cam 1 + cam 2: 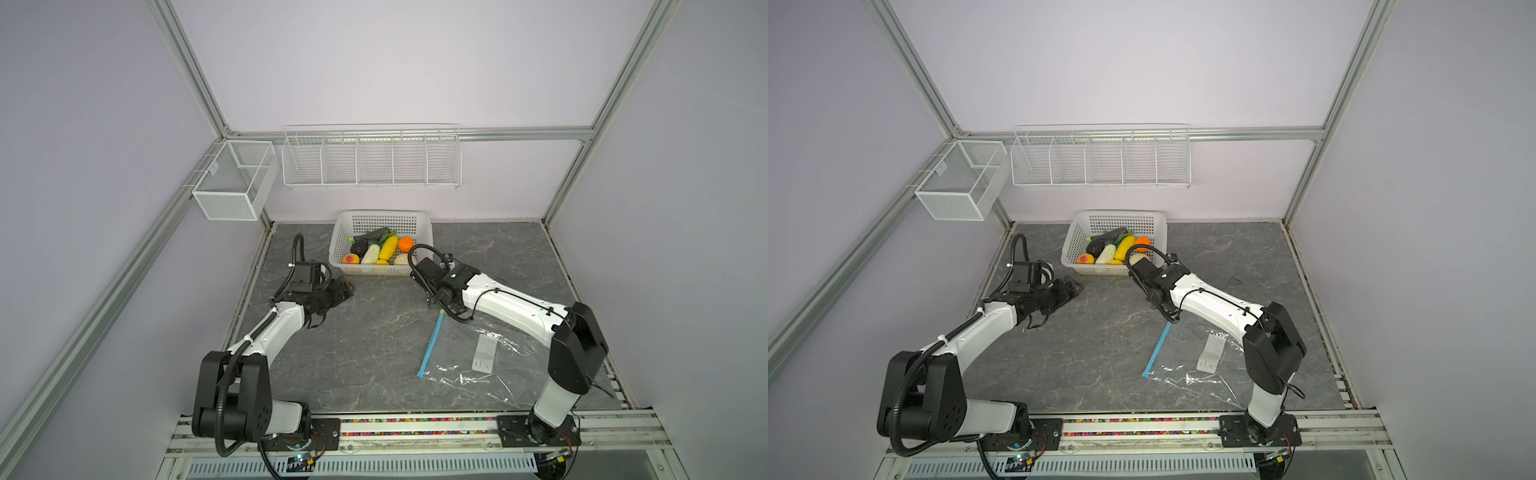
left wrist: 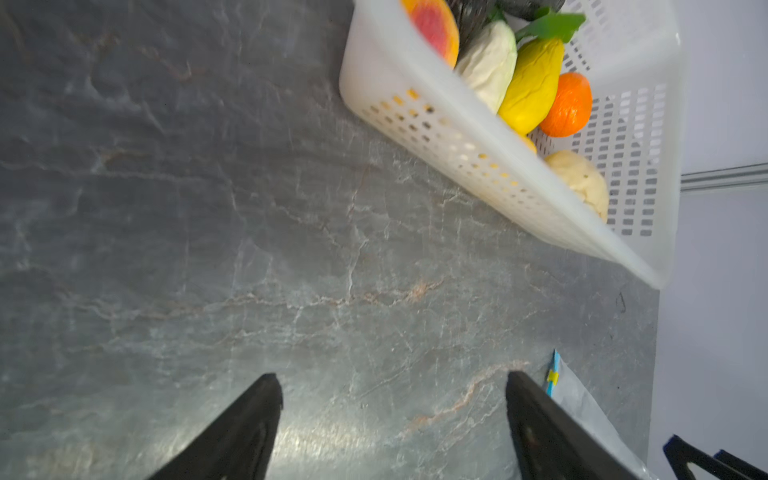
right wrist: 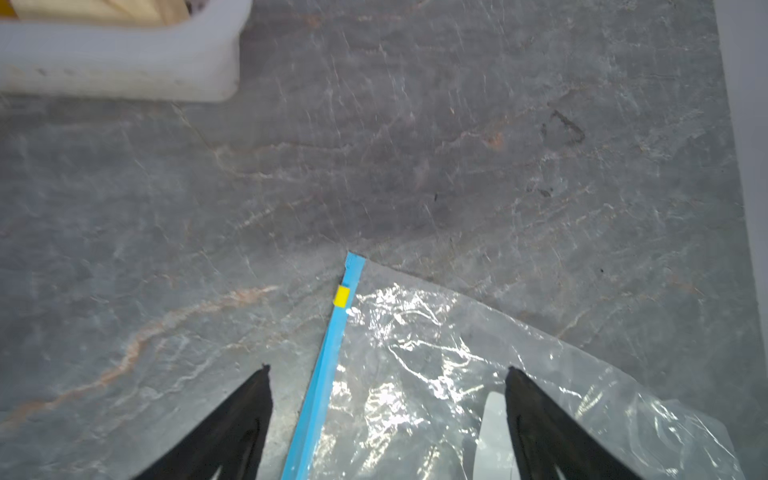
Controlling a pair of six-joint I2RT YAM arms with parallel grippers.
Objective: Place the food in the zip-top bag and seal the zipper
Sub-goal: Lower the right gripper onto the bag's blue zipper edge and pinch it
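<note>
Right hand [image 3: 387, 369] wide astride zipper [image 3: 323, 374]

The left arm [image 1: 270, 328] reached forward from its base at the near left, elbow folded, forearm angled inward and wrist nearly level. The left hand [image 2: 392, 376] stood wide open, both black fingers [image 2: 249, 415] spread apart and holding nothing. The right arm [image 1: 511, 307] stretched from the near right, forearm slanting toward the middle, wrist bent downward. The right hand [image 3: 386, 368] was likewise wide open and empty, its tips pointing down
</note>
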